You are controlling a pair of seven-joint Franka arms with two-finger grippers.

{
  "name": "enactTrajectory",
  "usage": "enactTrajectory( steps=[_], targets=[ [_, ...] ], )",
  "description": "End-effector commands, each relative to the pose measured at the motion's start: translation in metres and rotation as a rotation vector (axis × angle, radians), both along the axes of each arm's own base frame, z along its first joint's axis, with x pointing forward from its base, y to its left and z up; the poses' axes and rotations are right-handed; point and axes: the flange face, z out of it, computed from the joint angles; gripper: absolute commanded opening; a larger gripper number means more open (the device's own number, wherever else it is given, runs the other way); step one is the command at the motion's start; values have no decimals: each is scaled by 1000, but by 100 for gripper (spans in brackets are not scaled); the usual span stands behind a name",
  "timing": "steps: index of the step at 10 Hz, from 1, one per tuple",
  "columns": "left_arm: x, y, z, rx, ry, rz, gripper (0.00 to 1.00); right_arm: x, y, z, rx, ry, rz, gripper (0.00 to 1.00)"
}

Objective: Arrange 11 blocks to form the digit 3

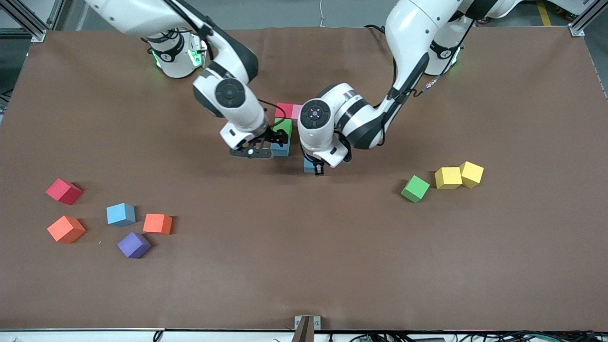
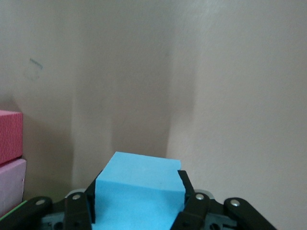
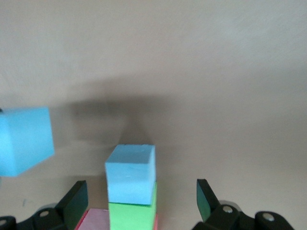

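Left gripper [image 1: 317, 167] gripped a blue block [image 2: 139, 191] just beside the column of red [image 1: 284, 109], green [image 1: 283, 126] and blue [image 3: 130, 174] blocks mid-table. Right gripper [image 1: 278, 142] stood wide open over that column, holding nothing. Loose blocks lay toward both table ends.

We take this for a robotics lab: two white arms [image 1: 228, 95] stand bolted at a brown-covered surface [image 1: 304, 266], aluminium framing [image 1: 28, 21] rises at its corners, and cables [image 1: 427, 336] run along its edge.
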Motion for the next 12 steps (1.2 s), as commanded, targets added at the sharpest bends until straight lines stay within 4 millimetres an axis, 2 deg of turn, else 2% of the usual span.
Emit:
enactTrajectory(
  steps=[1,3,4,6,8,10,12],
  targets=[
    [-7,-9,-15,19,-27,-4,0,30,-62,14,-26,-25,26,100],
    [-23,-23,-32,11,-33,-1,0,66,-137,15,-54,-68,51,100],
    [-31,-30,-36,6,-35,-3,0,76,-163,15,-78,-92,49,100],
    [-38,-37,-38,8,-79,9,0,91,-189,24,-110,-116,31,100],
    [-52,-39,-50,31,-88,-7,0,122,-207,64,-108,-155,-21,100],
    [-61,-37,-59,30,-97,-6,0,144,-234,76,-102,-189,-35,100],
    [-70,-43,-60,35,-104,-12,0,152,-250,77,-109,-196,-51,100]
  ],
)
